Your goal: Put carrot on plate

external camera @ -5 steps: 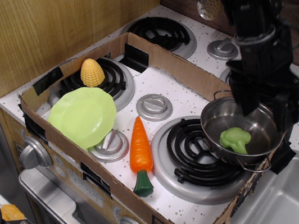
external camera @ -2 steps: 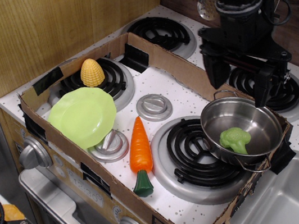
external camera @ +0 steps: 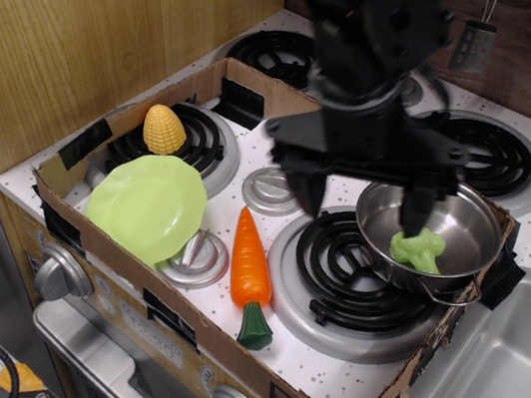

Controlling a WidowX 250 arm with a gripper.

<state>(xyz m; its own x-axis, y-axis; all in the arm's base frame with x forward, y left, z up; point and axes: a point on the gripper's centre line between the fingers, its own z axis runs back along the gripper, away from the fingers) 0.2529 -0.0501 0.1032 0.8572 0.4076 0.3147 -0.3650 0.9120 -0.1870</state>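
Observation:
The orange carrot (external camera: 250, 260) lies on the toy stove top between the two front burners, its green top pointing to the front. The lime-green plate (external camera: 146, 205) lies to its left, tilted against a burner knob. My gripper (external camera: 361, 204) is open and empty, fingers pointing down, one finger (external camera: 310, 188) above the stove top just beyond the carrot's tip and the other (external camera: 414, 210) over the steel pot. The gripper hangs above and to the right of the carrot, not touching it.
A steel pot (external camera: 431, 235) holding green toy broccoli (external camera: 417, 248) stands on the right front burner. Yellow toy corn (external camera: 163, 129) sits on the left front burner. A cardboard wall (external camera: 289, 112) rings the stove top. A sink (external camera: 501, 368) lies at the right.
My arm has swung from the back right, over the pot, toward the left and front. The gripper now hangs lower, nearer the carrot. The objects have not moved.

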